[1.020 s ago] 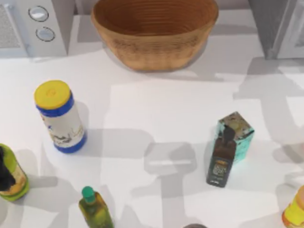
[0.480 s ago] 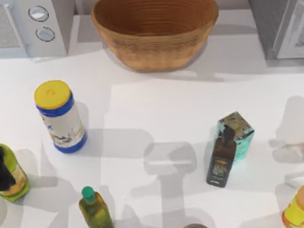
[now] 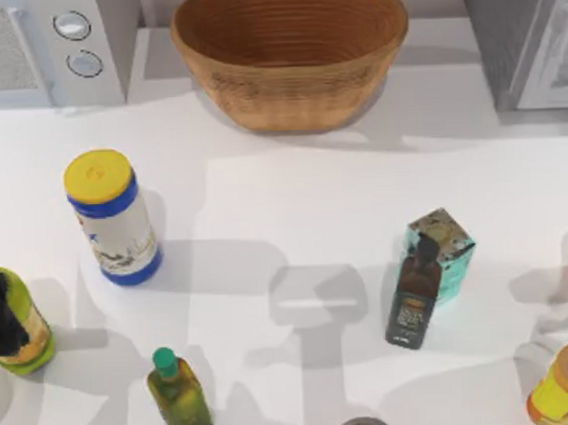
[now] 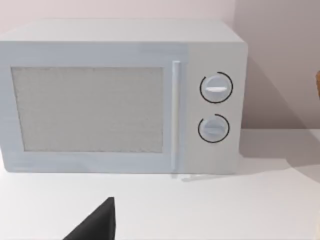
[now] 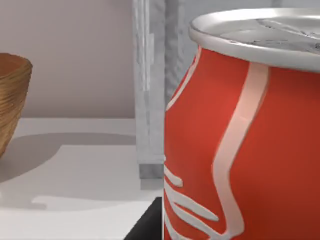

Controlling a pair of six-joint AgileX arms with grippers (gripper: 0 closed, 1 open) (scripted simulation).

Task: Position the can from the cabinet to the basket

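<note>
filling the right wrist view, the can (image 5: 240,140) sits close against the right end effector.

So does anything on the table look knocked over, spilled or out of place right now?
Nothing stands out. The white canister, the bottles and the teal carton all stand upright with no spill, and the basket sits level. The can is upright, close to the right wrist camera.

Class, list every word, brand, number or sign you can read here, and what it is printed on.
No text can be read.
Can: white script, cropped, unreadable.
White canister: label print too blurred.
Dark bottle: label too small.
Microwave: knobs carry no markings.
</note>
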